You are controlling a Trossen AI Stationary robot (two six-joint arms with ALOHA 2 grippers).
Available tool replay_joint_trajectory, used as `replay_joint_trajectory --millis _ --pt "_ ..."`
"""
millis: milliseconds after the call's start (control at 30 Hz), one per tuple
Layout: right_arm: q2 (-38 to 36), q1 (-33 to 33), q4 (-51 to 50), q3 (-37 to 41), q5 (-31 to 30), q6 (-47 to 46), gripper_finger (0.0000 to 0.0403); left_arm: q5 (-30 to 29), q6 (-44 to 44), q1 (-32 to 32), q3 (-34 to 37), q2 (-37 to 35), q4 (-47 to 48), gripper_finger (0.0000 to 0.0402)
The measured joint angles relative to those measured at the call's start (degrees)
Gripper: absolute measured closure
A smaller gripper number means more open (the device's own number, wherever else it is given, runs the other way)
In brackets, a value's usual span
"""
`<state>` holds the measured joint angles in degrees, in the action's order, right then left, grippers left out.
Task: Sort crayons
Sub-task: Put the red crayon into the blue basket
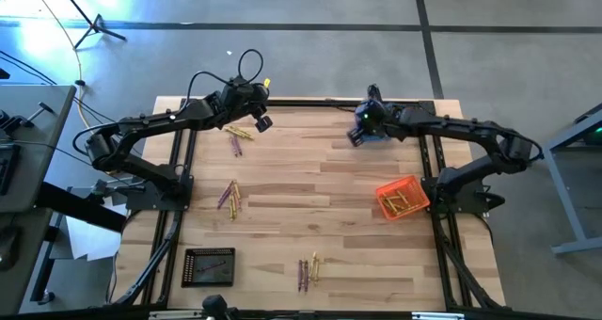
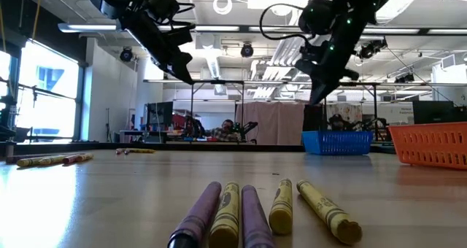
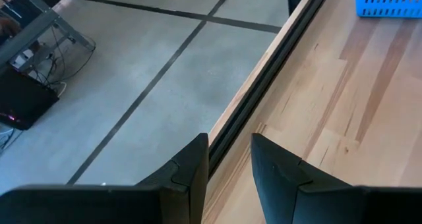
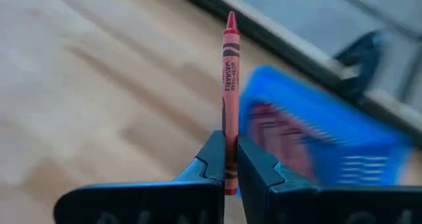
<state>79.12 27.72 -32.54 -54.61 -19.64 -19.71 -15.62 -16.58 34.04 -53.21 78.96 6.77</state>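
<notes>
You've got a light wood table [image 1: 310, 188] holding scattered crayon clusters [image 1: 229, 197] plus three mesh baskets (blue [image 2: 337, 141], orange [image 1: 402, 198], black [image 1: 208, 266]).

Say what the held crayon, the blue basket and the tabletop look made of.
Crayon: wax in a matte printed paper wrapper, with a bare pointed tip.
Blue basket: fine mesh walls, metal or plastic, unclear.
Tabletop: pale wood planks with visible grain and a smooth finish.
</notes>
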Motion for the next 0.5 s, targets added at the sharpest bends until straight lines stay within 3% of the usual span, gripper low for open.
replay_joint_trajectory --millis 267,500 --pt "0.5 7.9 -9.2 -0.5 -1.5 3.7 0.0396 0.0 1.3 -0.3 0.0 0.0 2.7 0.0300" --pt "0.7 10.8 -9.3 -0.5 -1.4 6.4 0.0375 0.0 2.5 -0.3 0.0 0.0 2.8 0.0300"
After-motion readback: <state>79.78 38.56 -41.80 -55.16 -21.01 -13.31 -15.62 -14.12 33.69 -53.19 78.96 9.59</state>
